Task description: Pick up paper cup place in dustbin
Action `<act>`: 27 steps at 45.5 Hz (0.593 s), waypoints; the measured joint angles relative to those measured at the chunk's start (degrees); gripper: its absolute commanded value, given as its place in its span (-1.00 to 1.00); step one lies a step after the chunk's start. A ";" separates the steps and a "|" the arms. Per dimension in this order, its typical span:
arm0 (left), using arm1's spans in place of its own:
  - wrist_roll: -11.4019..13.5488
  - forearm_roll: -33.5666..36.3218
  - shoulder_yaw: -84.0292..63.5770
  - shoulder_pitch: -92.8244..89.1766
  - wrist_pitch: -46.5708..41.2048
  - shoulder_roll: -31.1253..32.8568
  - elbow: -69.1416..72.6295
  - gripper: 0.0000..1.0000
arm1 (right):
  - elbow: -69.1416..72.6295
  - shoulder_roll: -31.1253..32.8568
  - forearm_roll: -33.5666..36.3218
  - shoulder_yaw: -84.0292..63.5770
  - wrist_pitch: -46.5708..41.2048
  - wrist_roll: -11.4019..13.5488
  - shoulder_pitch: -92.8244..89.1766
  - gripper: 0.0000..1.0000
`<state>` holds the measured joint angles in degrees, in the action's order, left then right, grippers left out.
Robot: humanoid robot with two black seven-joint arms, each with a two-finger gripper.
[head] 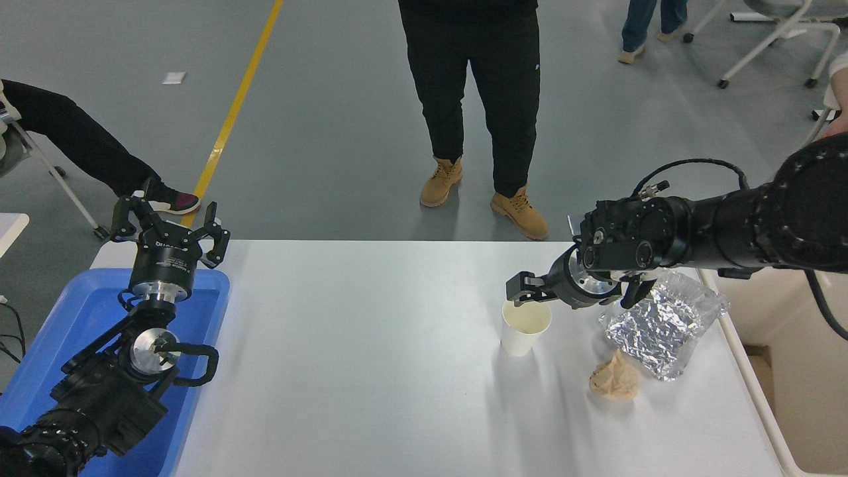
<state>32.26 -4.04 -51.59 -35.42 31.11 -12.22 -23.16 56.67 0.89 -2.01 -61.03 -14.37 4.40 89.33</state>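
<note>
The paper cup (525,326) stands upright on the white table (371,371), right of the middle, and its cream inside shows. My right gripper (525,290) reaches in from the right, open, just above the cup's far rim and hiding a small part of it. The beige dustbin (808,397) stands off the table's right edge; my right arm hides its far part. My left gripper (169,222) is parked open at the lower left, above the blue tray.
A crinkled silver foil bag (662,324) and a crumpled tan paper wad (615,381) lie between the cup and the dustbin. A blue tray (79,318) sits at the left. A person in tan boots (520,212) stands at the far side; another sits at the far left.
</note>
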 measured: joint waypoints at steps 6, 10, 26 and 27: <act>0.00 0.01 0.00 0.00 0.00 0.00 0.00 0.98 | -2.78 -0.43 -0.19 -0.23 0.35 0.00 -2.75 0.69; 0.00 0.00 0.00 0.00 0.00 0.00 0.00 0.98 | -4.50 -0.58 -0.34 -0.35 0.48 0.00 -4.47 0.29; 0.00 0.00 0.00 0.00 0.00 0.00 0.00 0.98 | -9.02 -0.84 -0.52 -0.14 1.07 -0.10 -9.77 -1.00; 0.00 0.01 0.00 0.00 0.00 0.00 0.00 0.98 | -9.19 -0.85 -0.52 -0.10 1.10 -0.11 -9.98 -1.00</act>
<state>32.26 -4.03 -51.59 -35.42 31.11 -12.22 -23.16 47.49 0.05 -2.52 -61.12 -13.27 4.28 79.34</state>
